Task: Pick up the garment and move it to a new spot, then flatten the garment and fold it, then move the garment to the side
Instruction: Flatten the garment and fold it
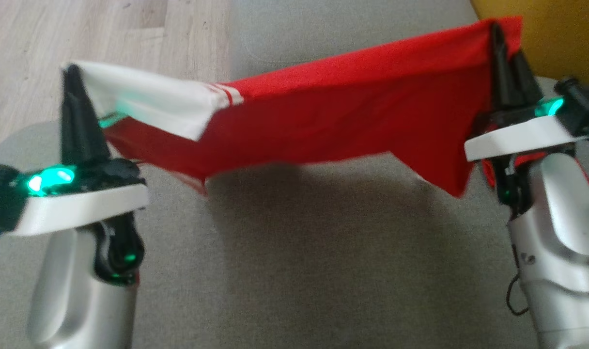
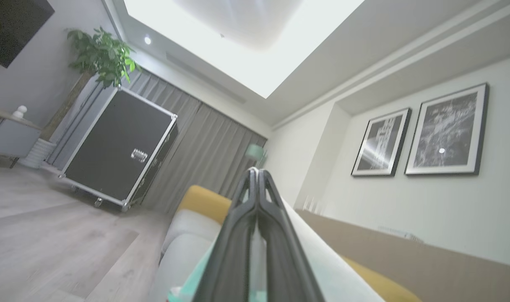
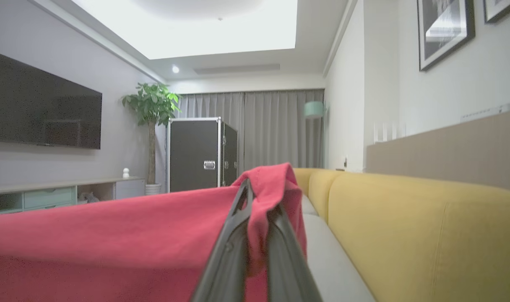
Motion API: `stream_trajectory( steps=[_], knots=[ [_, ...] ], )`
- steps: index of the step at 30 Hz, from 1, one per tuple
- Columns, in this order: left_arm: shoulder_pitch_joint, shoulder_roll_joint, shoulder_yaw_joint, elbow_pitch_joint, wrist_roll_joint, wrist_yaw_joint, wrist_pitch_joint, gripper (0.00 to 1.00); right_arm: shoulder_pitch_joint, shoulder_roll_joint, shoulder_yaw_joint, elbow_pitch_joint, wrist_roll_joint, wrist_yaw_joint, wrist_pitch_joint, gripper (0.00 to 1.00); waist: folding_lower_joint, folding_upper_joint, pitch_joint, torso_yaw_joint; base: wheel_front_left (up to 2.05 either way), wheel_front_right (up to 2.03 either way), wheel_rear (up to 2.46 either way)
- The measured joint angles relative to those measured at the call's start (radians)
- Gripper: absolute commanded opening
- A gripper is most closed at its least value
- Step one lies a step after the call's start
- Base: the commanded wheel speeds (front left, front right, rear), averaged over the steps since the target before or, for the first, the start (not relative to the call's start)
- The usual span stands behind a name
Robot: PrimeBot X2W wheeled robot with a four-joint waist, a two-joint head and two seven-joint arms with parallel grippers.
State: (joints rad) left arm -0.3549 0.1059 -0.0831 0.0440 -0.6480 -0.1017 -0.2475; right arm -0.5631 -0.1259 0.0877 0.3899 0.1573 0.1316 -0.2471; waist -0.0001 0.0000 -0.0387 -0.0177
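A red garment (image 1: 343, 116) with a white sleeve (image 1: 144, 99) and white stripes hangs stretched in the air between my two grippers, above the grey sofa seat (image 1: 294, 252). My left gripper (image 1: 71, 72) is shut on the white sleeve end at the left. My right gripper (image 1: 495, 29) is shut on the red edge at the upper right. The right wrist view has red cloth (image 3: 112, 235) draped over and between the fingers (image 3: 238, 218). White cloth (image 2: 322, 256) lies along the closed fingers (image 2: 255, 218) in the left wrist view.
Wooden floor (image 1: 81, 34) lies beyond the seat's left edge, and a yellow sofa back (image 1: 546, 34) stands at the right. Further off in the room are a black flight case (image 3: 200, 153), a potted plant (image 3: 152, 105) and a wall screen (image 3: 41, 109).
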Motion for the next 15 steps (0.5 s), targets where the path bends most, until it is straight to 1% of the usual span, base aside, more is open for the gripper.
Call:
stream_trajectory(
  steps=[4,9,11,13,15],
  knots=[
    [0.004,0.004,0.038,-0.166,-0.022,0.034,0.01,0.0,0.011,-0.011,0.003,-0.132,0.0,0.0,0.012,0.0,0.0,0.0,-0.014,-0.012,0.0,0.0,0.0],
    [0.007,0.006,0.053,-0.349,-0.031,0.086,0.065,0.0,0.084,-0.011,0.003,-0.279,0.0,0.0,0.091,0.0,0.0,0.0,-0.009,-0.03,0.0,0.0,0.0],
    [0.007,0.008,0.052,-0.371,-0.031,0.093,0.081,0.0,0.096,-0.011,0.002,-0.299,-0.001,0.0,0.11,0.0,0.0,0.0,-0.005,-0.033,0.0,0.0,0.0],
    [0.004,0.021,0.049,-0.393,-0.029,0.103,0.111,0.0,0.107,-0.009,-0.009,-0.328,-0.006,0.0,0.152,0.0,0.0,0.0,0.005,-0.037,0.0,0.0,0.0],
    [-0.011,0.036,0.049,-0.383,-0.028,0.112,0.141,0.0,0.105,-0.008,-0.035,-0.331,-0.026,0.0,0.206,0.0,0.0,0.0,0.02,-0.04,0.0,0.0,0.0]
  ],
)
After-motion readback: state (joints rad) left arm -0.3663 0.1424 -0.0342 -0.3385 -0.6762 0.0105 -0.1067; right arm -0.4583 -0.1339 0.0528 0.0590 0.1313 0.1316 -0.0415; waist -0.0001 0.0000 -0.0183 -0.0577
